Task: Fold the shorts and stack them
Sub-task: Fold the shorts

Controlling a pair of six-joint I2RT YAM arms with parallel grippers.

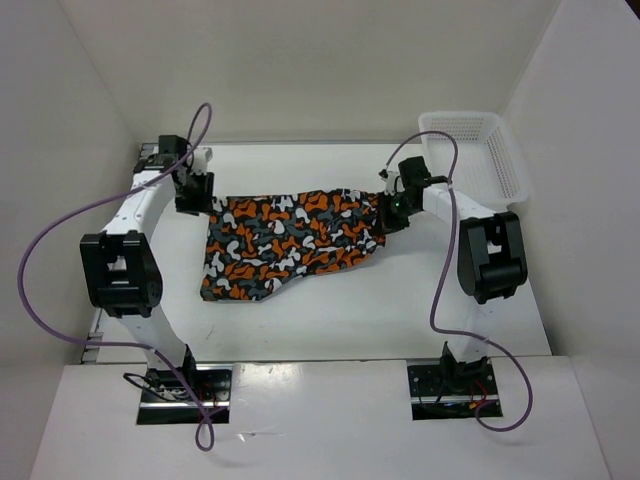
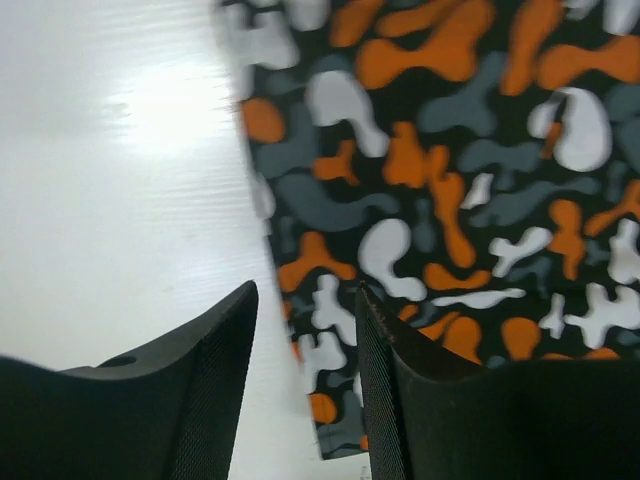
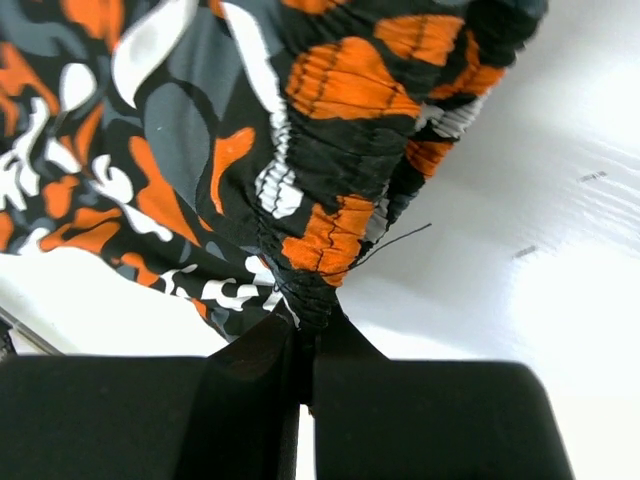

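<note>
The camouflage shorts (image 1: 285, 243), orange, white, grey and black, lie spread on the white table (image 1: 330, 310) between my two arms. My left gripper (image 1: 196, 200) is open at their far left corner; in the left wrist view the hem edge (image 2: 330, 330) lies between the two fingers (image 2: 305, 400), not pinched. My right gripper (image 1: 388, 215) is shut on the gathered elastic waistband (image 3: 340, 230) at the shorts' right end; the fingers (image 3: 303, 345) pinch a bunched fold of it just above the table.
A white mesh basket (image 1: 475, 155) stands at the back right, just beyond the right arm. White walls enclose the table at back and sides. Purple cables loop from both arms.
</note>
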